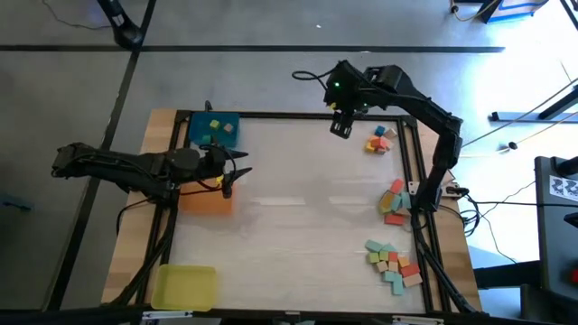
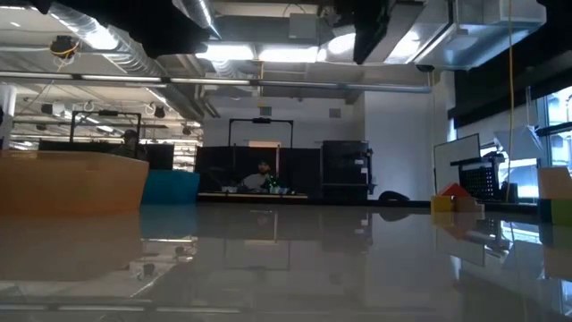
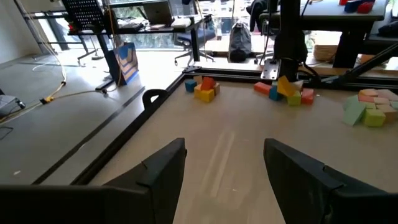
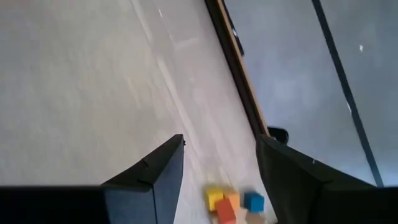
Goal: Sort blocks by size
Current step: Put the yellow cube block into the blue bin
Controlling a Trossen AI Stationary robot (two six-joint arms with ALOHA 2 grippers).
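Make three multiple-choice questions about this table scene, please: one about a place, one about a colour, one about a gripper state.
1. In the high view, where is the yellow tray?
A. the lower left corner of the table
B. the upper right corner
C. the centre

2. What colour is the tray that already holds blocks?
A. yellow
B. blue
C. orange

3. How does the right gripper stand?
A. shut on a block
B. shut and empty
C. open, holding nothing

Answers:
1. A: it lies at the table's lower left, below the orange tray.
2. B: small blocks lie on the blue one near the upper left.
3. C: its wrist view shows its fingers apart over a small group of blocks, with nothing between them.
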